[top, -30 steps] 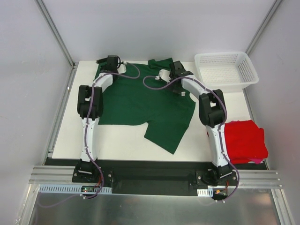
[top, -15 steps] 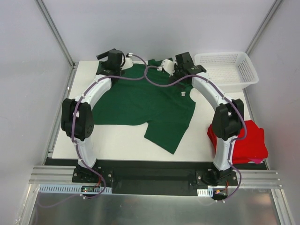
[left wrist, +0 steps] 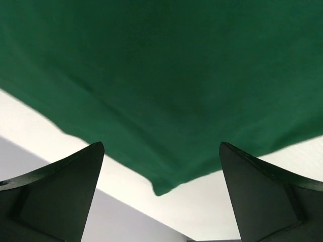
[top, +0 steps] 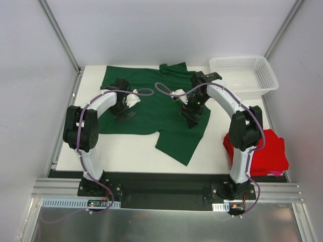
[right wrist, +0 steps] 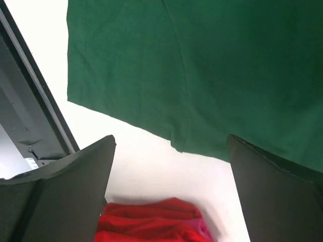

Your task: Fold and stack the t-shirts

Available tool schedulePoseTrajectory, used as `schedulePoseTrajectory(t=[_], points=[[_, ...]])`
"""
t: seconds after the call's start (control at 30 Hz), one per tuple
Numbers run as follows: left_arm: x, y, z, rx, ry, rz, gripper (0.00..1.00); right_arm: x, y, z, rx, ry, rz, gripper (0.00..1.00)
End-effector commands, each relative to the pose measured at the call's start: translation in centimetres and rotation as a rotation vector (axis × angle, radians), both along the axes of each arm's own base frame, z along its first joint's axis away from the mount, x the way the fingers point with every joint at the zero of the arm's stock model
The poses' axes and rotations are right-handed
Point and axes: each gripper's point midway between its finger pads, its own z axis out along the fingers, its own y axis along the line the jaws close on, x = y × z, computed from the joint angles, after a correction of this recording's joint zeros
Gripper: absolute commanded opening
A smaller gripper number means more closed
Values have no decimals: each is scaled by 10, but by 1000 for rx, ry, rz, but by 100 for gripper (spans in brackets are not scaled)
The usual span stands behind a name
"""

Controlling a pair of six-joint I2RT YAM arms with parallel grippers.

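Note:
The dark green t-shirt lies spread on the white table, with one flap reaching toward the near edge. It fills the top of the left wrist view and of the right wrist view. My left gripper hovers over the shirt's left part, open and empty. My right gripper hovers over the shirt's right part, open and empty. The bright red t-shirt lies bunched at the table's near right corner and shows in the right wrist view.
A white mesh basket stands at the far right corner of the table. Grey walls and metal frame rails enclose the table on the left, back and right.
Both grippers have drawn back from the shirt's far edge to over its middle. The shirt's far edge still lies flat near the back of the table.

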Motion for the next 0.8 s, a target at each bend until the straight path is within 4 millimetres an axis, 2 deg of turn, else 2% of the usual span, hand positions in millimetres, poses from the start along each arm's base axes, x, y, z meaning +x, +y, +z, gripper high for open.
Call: schedulePoseTrajectory(t=[0.0,0.13,0.17,0.2,0.23,0.37,0.53,0.77], points=[[-22,-10,-7,-105,97,14,99,-5,4,-13,30,5,-5,96],[-17,-6,-23,-86,142,0,99,18,3,-40,-35,-125,-3,96],[-16,-5,-25,-81,146,0,99,15,2,-47,-49,-125,5,96],[-15,-5,-27,-77,151,-7,99,15,3,-51,-56,-140,15,96],[-14,-3,-30,-67,155,-8,99,26,4,-55,-74,-199,13,96],[-15,0,-37,-45,175,-15,99,30,4,-65,-114,-235,23,96],[-22,6,-44,-20,203,-9,99,19,1,-73,-154,-224,41,96],[-36,8,-42,-21,212,-3,99,3,-5,-72,-178,-170,62,96]])
